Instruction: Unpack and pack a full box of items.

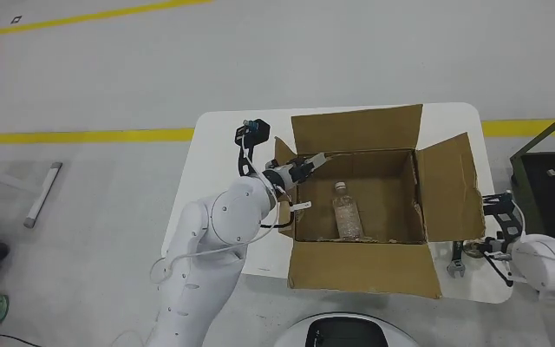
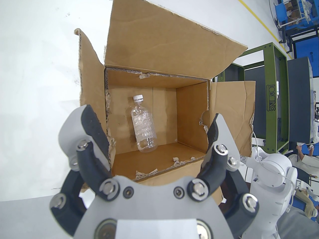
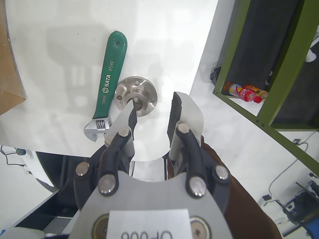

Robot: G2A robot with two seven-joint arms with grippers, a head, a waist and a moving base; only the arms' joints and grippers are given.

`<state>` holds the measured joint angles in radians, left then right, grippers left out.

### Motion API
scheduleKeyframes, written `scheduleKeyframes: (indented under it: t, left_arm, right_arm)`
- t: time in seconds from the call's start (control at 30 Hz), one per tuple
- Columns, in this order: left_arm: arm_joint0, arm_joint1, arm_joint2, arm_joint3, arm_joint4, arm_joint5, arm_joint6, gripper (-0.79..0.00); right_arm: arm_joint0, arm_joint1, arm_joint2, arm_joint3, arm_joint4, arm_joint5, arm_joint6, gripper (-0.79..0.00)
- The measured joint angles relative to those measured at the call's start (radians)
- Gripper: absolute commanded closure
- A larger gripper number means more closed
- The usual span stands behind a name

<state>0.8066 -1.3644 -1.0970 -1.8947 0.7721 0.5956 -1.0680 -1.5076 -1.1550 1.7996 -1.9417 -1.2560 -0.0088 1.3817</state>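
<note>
R gripper (image 3: 154,100) is spread: one fingertip sits in the centre hole of the metal flange (image 3: 149,90), the other outside its rim. That finger hides part of the wrench (image 3: 112,75) head (green handle, just beside the flange). Both lie on the white table (image 3: 74,26). L gripper (image 2: 153,115), also spread wide and holding nothing, hangs at the box (image 2: 192,115) wall on the robot's left. Count: 1 box, 1 bottle (image 2: 143,128), 1 wrench, 1 flange. The bottle is clear w/ white cap and lies on the box floor. The flaps are open, edges torn.
</note>
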Motion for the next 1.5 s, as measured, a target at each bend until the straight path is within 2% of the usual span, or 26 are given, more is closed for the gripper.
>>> scheduleKeyframes:
  t: [0.3,0.83,1.17,1.5]
  left_arm:
    - [0.0,0.0,0.0,0.0,0.0,0.0,0.0,-0.785]
    - [0.0,0.0,0.0,0.0,0.0,0.0,0.0,-0.785]
    - [0.0,0.0,0.0,0.0,0.0,0.0,0.0,-0.785]
    - [0.0,0.0,0.0,0.0,0.0,0.0,0.0,-0.785]
  right_arm:
    - [-0.005,0.004,0.006,-0.026,0.047,-0.019,0.008,-0.329]
    - [-0.003,0.01,-0.026,0.001,0.057,-0.028,-0.007,-0.348]
    - [0.018,0.014,-0.052,0.035,0.044,-0.024,-0.018,-0.342]
    - [0.024,0.018,-0.063,0.062,0.04,-0.017,-0.027,-0.292]
